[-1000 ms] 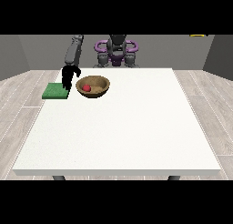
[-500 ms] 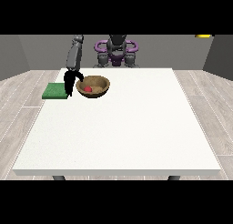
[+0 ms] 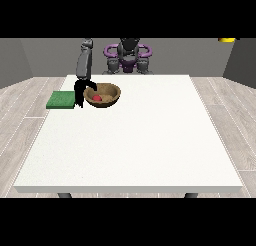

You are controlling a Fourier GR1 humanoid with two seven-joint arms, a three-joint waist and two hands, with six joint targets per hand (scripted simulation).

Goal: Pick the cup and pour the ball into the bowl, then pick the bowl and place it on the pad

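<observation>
Reaching to grip the bowl's rim

Brown, round bowl (image 3: 102, 96) holds 1 red ball (image 3: 97, 97), sitting beside the green pad (image 3: 61, 100) on the white table (image 3: 135, 140). The hand at the view's left (image 3: 80, 91) is open at its rim.

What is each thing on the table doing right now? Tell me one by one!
Bowl: upright on the table, right beside the pad, not on it.
Ball: red, resting inside the bowl.
Pad: green, flat at the table's edge, nothing on top.
Robot hand at the view's left: hanging down at the bowl's rim, between bowl and pad.
Table: white, carrying the bowl and pad.
</observation>
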